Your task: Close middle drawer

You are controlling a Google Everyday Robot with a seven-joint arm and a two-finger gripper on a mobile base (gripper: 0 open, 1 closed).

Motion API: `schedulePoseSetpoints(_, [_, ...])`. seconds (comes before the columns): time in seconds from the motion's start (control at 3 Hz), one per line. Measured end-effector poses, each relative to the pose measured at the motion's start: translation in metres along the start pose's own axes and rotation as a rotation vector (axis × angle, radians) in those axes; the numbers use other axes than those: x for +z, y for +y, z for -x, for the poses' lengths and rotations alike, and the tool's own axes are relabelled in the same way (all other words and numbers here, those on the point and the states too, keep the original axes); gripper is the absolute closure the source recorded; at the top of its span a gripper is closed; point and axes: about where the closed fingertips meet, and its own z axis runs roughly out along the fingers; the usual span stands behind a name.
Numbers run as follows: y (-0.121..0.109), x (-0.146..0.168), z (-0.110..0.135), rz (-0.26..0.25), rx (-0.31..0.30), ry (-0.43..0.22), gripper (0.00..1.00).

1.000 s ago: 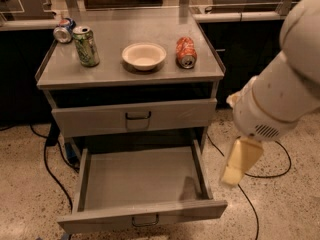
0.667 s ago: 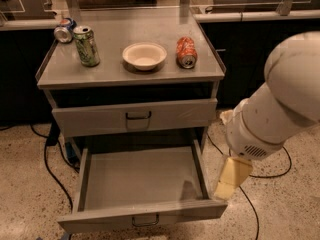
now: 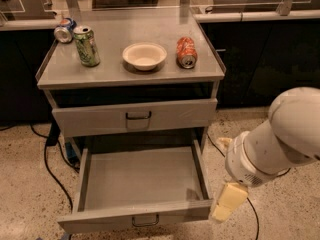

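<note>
Speckled floor (image 3: 25, 184), grey metal cart (image 3: 115, 75) by dark cabinets | middle drawer (image 3: 142, 181) stands pulled out toward the camera under the shut upper drawer (image 3: 165, 115) | gripper (image 3: 226, 204) hangs low, just beside the drawer's front right corner; it is open | front panel lies leftward of the gripper in view; judged closing push runs back toward the cart

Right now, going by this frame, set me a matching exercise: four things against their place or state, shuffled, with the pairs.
Things:
1. middle drawer
2. green can
3. orange can
4. gripper

Place or state:
A. lying on its side, right of the bowl
B. low, beside the drawer's right front corner
C. pulled open
D. upright, left of the bowl

Pairs: 1-C, 2-D, 3-A, 4-B
</note>
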Motion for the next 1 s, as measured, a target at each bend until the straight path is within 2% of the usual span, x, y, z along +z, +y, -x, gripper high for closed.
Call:
schedulePoseSetpoints(0.67, [-0.004, 0.047, -0.013, 0.064, 0.003, -0.065, 0.0])
schedulePoseSetpoints(1.0, [-0.007, 0.064, -0.012, 0.094, -0.002, -0.149, 0.0])
